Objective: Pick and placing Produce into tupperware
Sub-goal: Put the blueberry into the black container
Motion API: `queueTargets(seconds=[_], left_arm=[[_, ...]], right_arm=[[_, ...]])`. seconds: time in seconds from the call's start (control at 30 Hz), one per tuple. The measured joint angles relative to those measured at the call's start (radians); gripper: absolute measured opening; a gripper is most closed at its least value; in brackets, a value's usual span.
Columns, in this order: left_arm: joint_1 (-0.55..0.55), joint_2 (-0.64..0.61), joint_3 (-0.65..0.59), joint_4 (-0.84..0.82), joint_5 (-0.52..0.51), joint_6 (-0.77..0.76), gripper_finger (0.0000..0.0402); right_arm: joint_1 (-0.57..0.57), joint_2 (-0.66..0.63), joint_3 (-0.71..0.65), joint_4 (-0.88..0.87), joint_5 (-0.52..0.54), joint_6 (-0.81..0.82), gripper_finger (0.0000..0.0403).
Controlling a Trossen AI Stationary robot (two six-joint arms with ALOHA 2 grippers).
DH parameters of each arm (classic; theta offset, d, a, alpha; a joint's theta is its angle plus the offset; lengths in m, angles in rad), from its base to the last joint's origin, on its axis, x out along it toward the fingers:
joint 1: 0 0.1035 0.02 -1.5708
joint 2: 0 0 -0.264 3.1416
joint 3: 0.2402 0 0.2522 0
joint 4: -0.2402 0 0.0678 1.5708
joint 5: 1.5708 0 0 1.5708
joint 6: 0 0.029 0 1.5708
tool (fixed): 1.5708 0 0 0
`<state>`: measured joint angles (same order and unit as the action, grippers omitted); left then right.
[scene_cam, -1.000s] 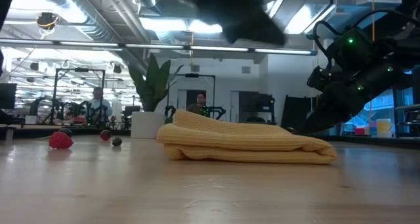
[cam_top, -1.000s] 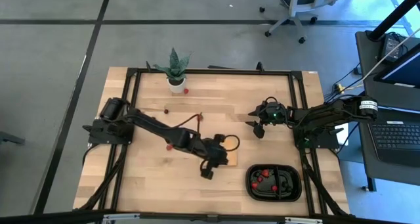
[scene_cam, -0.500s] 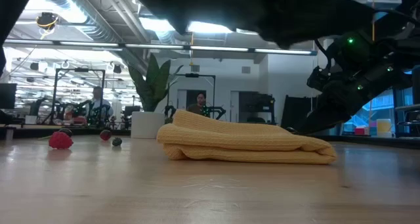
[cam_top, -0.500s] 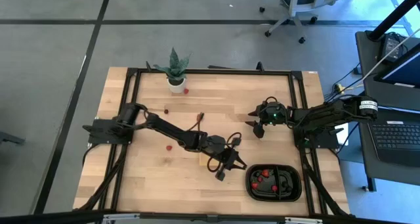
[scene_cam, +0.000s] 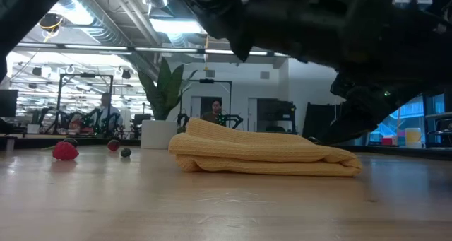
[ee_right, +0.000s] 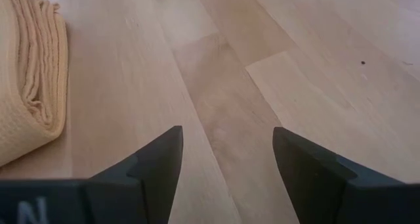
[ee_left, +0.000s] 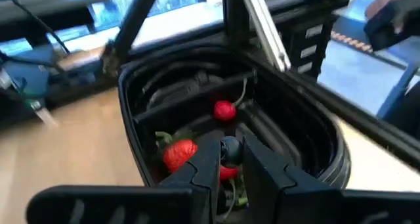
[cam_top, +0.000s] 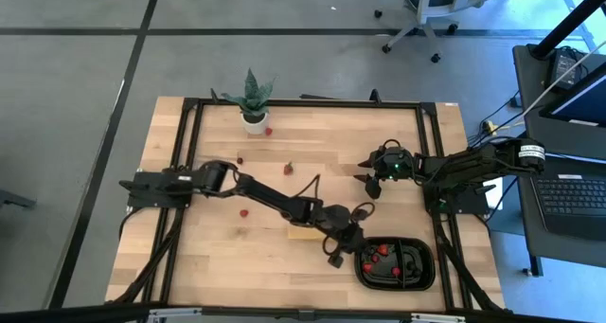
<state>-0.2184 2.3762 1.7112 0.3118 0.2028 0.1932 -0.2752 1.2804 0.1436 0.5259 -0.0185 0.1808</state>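
Note:
The tupperware, a black two-compartment tray (cam_top: 428, 278), sits at the table's near right and holds several red pieces (ee_left: 224, 110). My left gripper (cam_top: 341, 254) reaches over the tray's left rim (ee_left: 134, 116), shut on a small dark berry (ee_left: 230, 147). More produce lies loose on the wood: red pieces (cam_top: 289, 169) (cam_top: 244, 212) and a dark one (cam_top: 239, 159). My right gripper (cam_top: 371, 183) hangs open over bare wood at the right, holding nothing. My left gripper pinches the dark berry (ee_left: 230, 145) between the ends of its two fingers (ee_left: 205, 159). The fingers slant down from the table's left side. The berry is lifted clear, above the tray's inside and the red pieces there.
A folded tan cloth pad (scene_cam: 261, 153) lies mid-table, partly under my left arm (cam_top: 275, 198). A potted spiky plant (cam_top: 253, 100) stands at the far edge with a red piece (cam_top: 268, 131) beside it. A black frame (cam_top: 312, 103) borders the table.
My left gripper has swung toward the table's right edge and down, from over the tan pad to the tray's left rim, staying shut on the dark berry. The arm has stretched out and tipped, uncovering a red piece on the wood.

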Motion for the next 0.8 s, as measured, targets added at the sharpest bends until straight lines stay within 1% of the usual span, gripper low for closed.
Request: queueTargets(seconds=[0.13, 0.27, 0.47, 0.8], left_arm=[[-0.001, 0.021, 0.047, -0.070, 0.000, 0.000, 0.0048], [-0.002, 0.021, 0.048, -0.106, -0.001, 0.000, 0.0048], [-0.002, 0.021, 0.048, -0.104, 0.000, 0.000, 0.0050], [-0.002, 0.021, 0.048, -0.093, -0.008, 0.000, 0.0070]], right_arm=[[0.000, 0.000, 0.000, 0.000, 0.000, -0.002, 0.0237], [0.000, 0.000, 0.000, 0.000, 0.000, -0.003, 0.0237], [0.000, 0.000, 0.000, 0.000, 0.000, -0.003, 0.0237], [0.000, 0.000, 0.000, 0.000, 0.000, -0.006, 0.0237]])
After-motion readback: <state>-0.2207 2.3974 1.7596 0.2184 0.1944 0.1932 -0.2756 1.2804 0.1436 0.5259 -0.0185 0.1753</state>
